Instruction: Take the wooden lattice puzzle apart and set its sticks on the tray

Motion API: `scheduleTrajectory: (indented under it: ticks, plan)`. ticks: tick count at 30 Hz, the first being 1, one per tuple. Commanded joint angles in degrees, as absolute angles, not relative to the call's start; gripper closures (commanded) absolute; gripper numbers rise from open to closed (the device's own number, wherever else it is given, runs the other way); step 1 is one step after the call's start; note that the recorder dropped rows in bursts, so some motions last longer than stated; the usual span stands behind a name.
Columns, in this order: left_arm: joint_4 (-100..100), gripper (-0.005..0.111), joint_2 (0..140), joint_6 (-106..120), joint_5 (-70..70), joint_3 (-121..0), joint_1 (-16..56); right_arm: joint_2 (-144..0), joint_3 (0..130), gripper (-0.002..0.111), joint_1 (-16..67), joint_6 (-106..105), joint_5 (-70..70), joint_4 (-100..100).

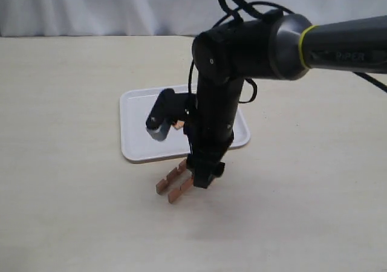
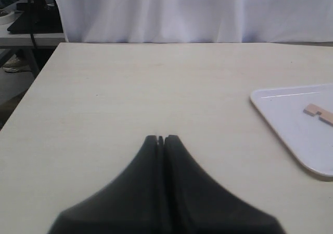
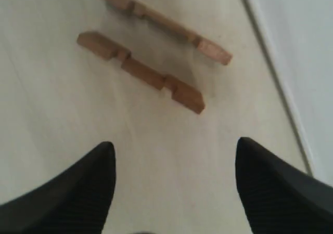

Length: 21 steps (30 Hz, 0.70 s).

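Note:
No assembled lattice puzzle shows; its sticks lie apart. Two notched reddish-brown sticks (image 1: 172, 179) (image 1: 182, 190) rest side by side on the table, just in front of the white tray (image 1: 138, 118). In the right wrist view they are the nearer stick (image 3: 140, 72) and the farther stick (image 3: 161, 22), with the tray's rim (image 3: 270, 62) beside them. My right gripper (image 1: 202, 178) (image 3: 174, 145) hangs open right over the table beside the nearer stick, holding nothing. A third stick (image 2: 318, 112) (image 1: 178, 125) lies on the tray (image 2: 291, 119). My left gripper (image 2: 161, 139) is shut and empty, away from the tray.
The right arm (image 1: 217, 103) and its wrist camera (image 1: 160, 121) hang over the tray's front half and hide part of it. A white curtain (image 1: 121, 6) closes off the far side of the table. A table edge (image 2: 31, 83) shows in the left wrist view.

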<state>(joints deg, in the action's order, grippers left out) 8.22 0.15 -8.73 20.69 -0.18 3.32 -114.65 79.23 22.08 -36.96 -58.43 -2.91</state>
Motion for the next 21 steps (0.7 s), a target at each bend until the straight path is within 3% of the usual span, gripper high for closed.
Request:
scheduleTrajectory:
  ticks: [1,13,21]
  plan:
    - [8.32,0.107,0.0,-8.66,20.36,0.0,3.75,-113.78,73.5,0.046,22.08,-48.69,-50.85,-3.32]
    - [8.32,0.107,0.0,-8.66,20.36,0.0,3.75,-116.42,72.21,0.046,22.08,-53.36,-45.02,-3.06]
    - [8.32,0.107,0.0,-8.66,20.36,0.0,3.75,-116.42,72.21,0.061,22.08,-54.79,-45.41,-5.03]
